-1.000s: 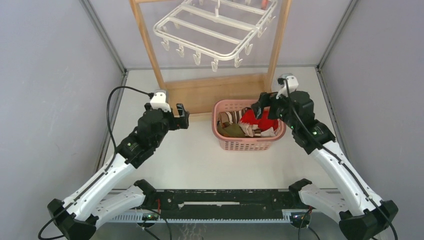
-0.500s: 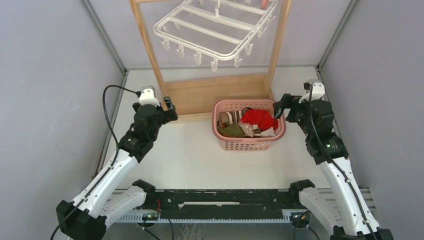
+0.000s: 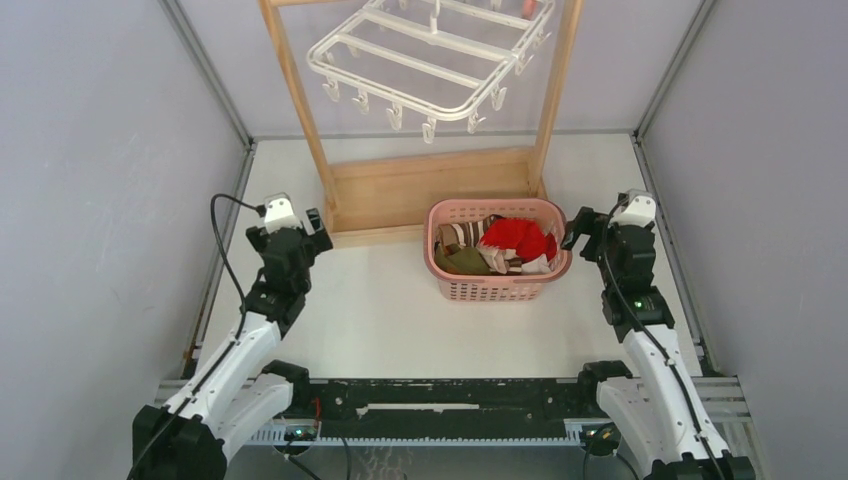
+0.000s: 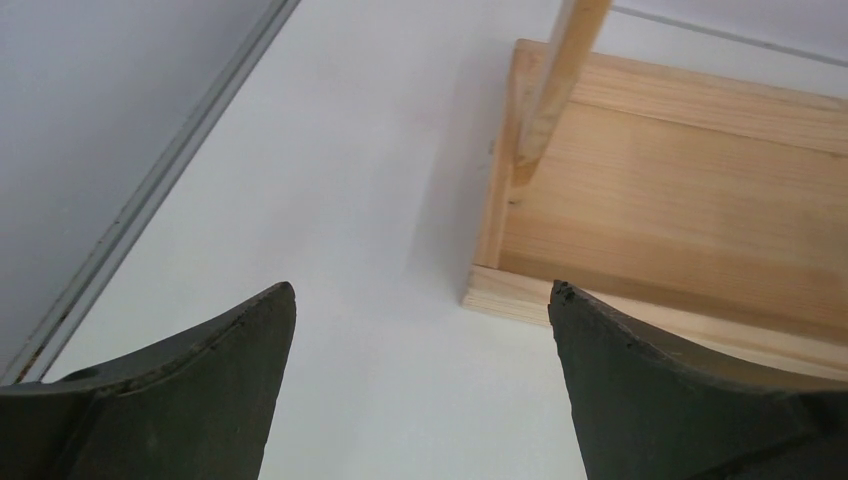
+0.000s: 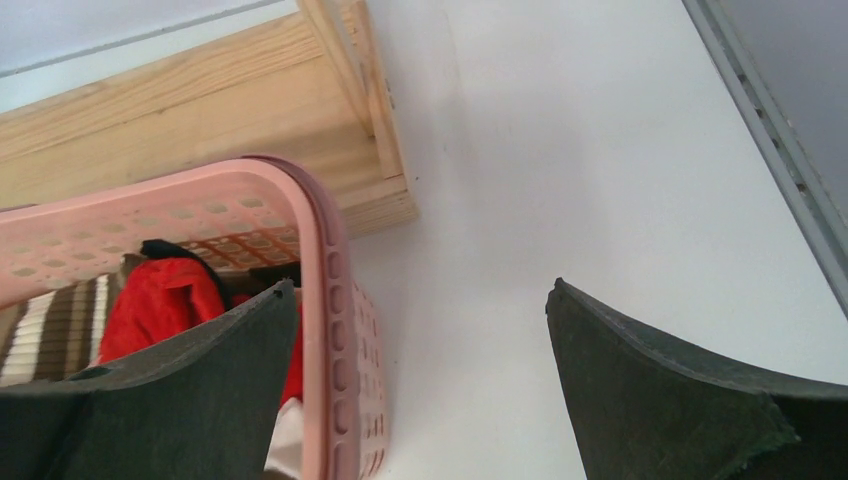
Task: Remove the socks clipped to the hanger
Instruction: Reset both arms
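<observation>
The hanger (image 3: 415, 62) looks glossy plastic, stand (image 3: 430, 185) bare wood, socks (image 3: 515, 238) probably cloth.

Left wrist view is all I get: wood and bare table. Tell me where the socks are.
Observer: In the top view, the socks lie piled in a pink basket, just in front of the wooden stand.
Operator: Report the hanger.
Observer: The hanger hangs inside the stand, and the clips along its near rim hold nothing. A small red bit at its far edge is cut off by the frame, so I cannot tell what it is.
Operator: Give me the right gripper.
Observer: The right gripper is open and empty, by the basket's right rim.
</observation>
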Robot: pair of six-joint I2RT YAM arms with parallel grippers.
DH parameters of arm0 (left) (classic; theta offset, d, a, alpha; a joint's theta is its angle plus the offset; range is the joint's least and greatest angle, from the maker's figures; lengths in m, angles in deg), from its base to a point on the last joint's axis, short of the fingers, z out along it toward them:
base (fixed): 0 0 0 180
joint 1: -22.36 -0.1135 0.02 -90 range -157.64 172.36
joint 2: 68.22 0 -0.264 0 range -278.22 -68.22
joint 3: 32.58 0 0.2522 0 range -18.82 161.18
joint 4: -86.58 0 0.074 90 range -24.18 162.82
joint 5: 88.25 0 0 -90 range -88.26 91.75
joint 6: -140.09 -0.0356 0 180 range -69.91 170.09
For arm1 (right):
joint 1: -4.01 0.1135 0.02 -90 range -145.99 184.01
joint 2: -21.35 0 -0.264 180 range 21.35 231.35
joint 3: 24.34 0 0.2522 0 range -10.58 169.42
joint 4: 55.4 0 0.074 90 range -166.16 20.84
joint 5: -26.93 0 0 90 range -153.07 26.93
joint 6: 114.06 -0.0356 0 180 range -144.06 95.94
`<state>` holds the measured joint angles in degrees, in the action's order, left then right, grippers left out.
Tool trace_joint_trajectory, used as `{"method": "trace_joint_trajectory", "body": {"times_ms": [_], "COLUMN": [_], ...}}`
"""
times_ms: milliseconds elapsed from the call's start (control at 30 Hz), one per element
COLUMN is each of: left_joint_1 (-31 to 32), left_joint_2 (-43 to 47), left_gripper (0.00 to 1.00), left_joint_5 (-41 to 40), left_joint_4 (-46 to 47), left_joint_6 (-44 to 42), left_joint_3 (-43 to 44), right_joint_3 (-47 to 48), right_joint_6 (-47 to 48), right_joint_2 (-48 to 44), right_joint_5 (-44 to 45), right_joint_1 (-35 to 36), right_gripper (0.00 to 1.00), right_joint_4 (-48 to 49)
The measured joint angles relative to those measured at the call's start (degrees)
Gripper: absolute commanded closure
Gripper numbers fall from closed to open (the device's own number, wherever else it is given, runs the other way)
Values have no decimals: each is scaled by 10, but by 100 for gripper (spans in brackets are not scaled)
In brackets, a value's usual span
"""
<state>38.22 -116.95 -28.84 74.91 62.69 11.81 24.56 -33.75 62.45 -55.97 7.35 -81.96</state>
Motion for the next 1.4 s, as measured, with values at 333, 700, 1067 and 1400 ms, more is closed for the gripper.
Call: {"method": "trace_joint_trajectory", "body": {"times_ms": [333,700,1067,1400], "left_joint_1": [-26,-66,-88,-92], "left_joint_2": [-15,-79,-178,-191], "left_gripper": [0,0,0,0], "left_joint_5": [-59,-57,-48,-36], "left_joint_4": [176,331,377,488], "left_joint_6": [-71,-102,-107,-126], "left_joint_3": [-114,-151,-152,-177], "right_joint_3": [-138,-221,-252,-251], "right_joint_6": [2,0,-6,10], "right_joint_2": [2,106,251,302], "right_joint_5": [26,52,62,52], "right_joint_1": [-18,-30,-48,-32], "right_gripper": [0,0,0,0], "right_joint_4": [206,493,744,816]}}
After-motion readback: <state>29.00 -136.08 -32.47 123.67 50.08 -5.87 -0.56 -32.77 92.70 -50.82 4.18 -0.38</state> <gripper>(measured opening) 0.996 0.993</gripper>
